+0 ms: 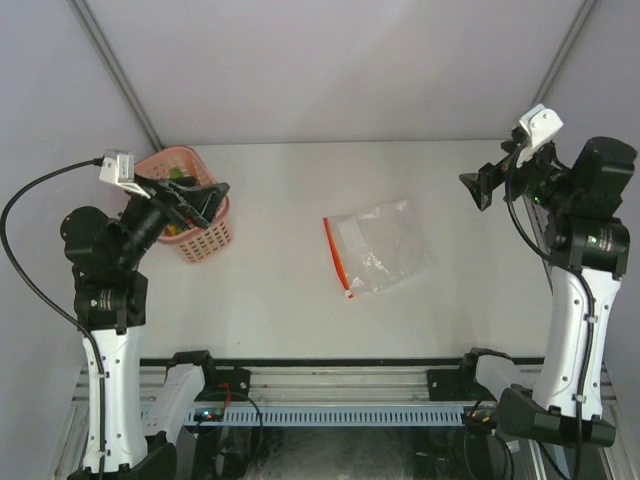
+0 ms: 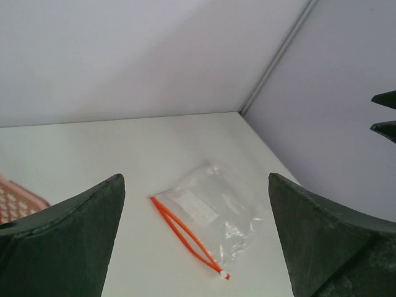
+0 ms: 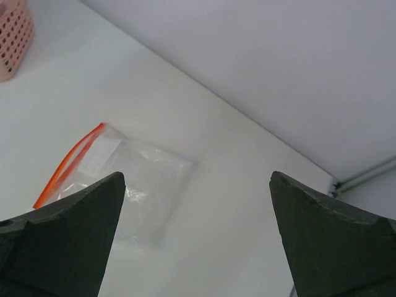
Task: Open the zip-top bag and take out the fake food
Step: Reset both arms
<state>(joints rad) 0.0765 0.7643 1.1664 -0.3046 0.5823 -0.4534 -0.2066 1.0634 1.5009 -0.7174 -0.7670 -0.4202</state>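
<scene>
Both arms are bolted at the near edge of the surface [image 1: 300,310], one at each corner, and each sends a white link steeply up before folding at the elbow.

The left arm bends at a black elbow and reaches up and rightward. Its wrist is level, and the left tool [image 1: 216,200] hangs over the pink basket [image 1: 205,240], pointing toward the middle of the surface. Its jaws are spread wide and grasp nothing.

The right arm leans slightly outward as it rises, then doubles back at the top. The right tool [image 1: 478,190] is held high at the right side and points left. It too is released, with the two fingers wide apart and nothing between them, and it is well apart from the bag [image 1: 390,245].

The bag lies flat on the surface between the two arms, a little right of centre, touched by neither tool. Its orange zipper strip [image 1: 336,258] runs along the edge facing the left arm. In the left wrist view the strip's two tracks seem to bow slightly apart.

Farther back on the left, the basket stands near the rear wall. The fake food [image 1: 177,176] sits inside it as coloured pieces showing at the rim and through the holes, partly hidden by the left tool
</scene>
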